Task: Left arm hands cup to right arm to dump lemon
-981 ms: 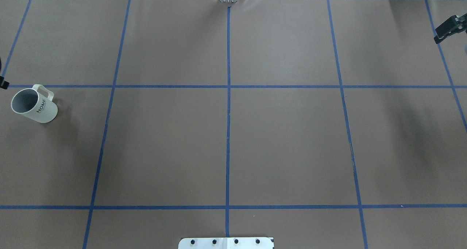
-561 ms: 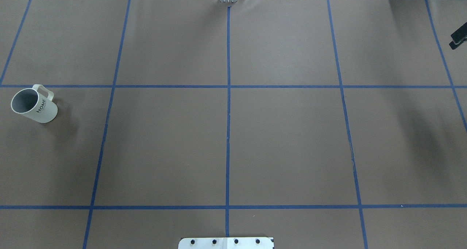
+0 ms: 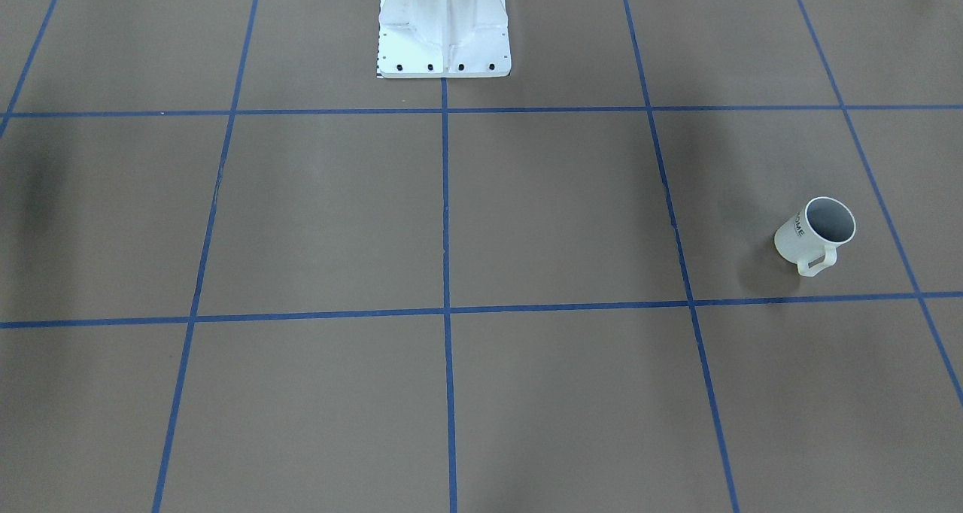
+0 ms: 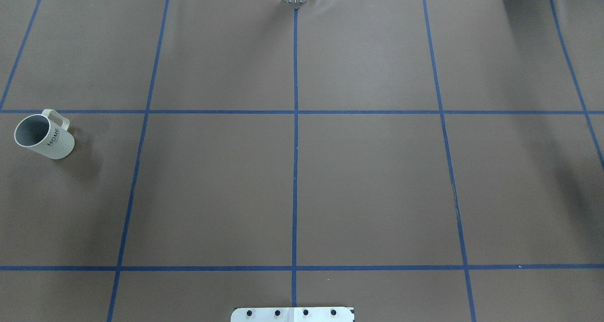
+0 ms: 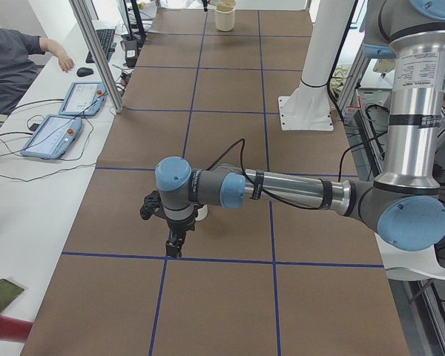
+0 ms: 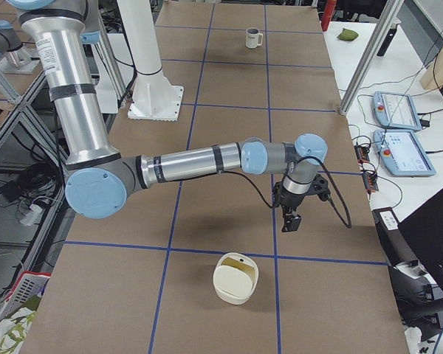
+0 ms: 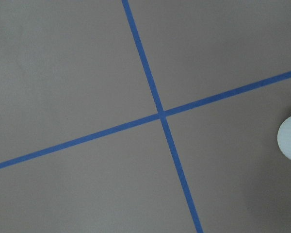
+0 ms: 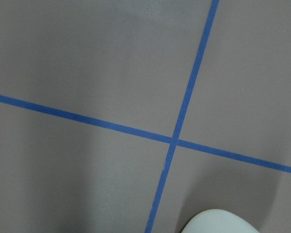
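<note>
The white "HOME" cup (image 4: 45, 135) stands upright on the brown table's left side, also in the front-facing view (image 3: 816, 235) and far off in the exterior right view (image 6: 253, 37). Its inside looks grey, and no lemon shows in any view. My left gripper (image 5: 174, 243) shows only in the exterior left view, pointing down close beside the cup, which its wrist mostly hides. My right gripper (image 6: 289, 220) shows in the exterior right view and just at the top edge of the exterior left view, hanging over the table's right end. I cannot tell whether either is open or shut.
A cream round container (image 6: 236, 278) stands at the table's right end, near my right gripper, also in the exterior left view (image 5: 224, 16). The white robot pedestal (image 3: 444, 24) stands at mid-table. Teach pendants (image 5: 55, 133) and an operator (image 5: 15, 59) are beside the table.
The right gripper, seen at the overhead view's right edge, has moved out of that view. The dark bit of the left gripper at the left edge is gone too. The cup has not moved.
</note>
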You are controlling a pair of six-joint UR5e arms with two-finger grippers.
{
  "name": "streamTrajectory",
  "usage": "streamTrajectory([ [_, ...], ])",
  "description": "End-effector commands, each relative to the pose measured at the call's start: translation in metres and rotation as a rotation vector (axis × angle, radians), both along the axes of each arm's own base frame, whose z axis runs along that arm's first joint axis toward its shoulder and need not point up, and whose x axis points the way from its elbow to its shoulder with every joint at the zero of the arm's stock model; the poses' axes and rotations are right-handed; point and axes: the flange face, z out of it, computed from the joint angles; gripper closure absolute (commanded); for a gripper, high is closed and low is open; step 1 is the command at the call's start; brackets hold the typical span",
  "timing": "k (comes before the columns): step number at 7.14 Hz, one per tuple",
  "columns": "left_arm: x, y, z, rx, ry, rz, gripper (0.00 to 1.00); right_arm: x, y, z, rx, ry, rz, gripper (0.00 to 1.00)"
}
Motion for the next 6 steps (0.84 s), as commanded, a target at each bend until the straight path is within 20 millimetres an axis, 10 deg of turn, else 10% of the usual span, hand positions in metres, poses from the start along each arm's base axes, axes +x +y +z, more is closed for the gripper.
streamTrajectory([
  [1, -0.004, 0.006, -0.004, -0.008, 0.048, -0.012, 0.00, 0.003, 0.024, 0.033, -0.046, 0.000, 0.004, 0.00],
  [6, -0.028, 0.021, 0.002, -0.014, 0.080, -0.067, 0.00, 0.008, 0.035, 0.042, -0.059, 0.000, 0.009, 0.00],
])
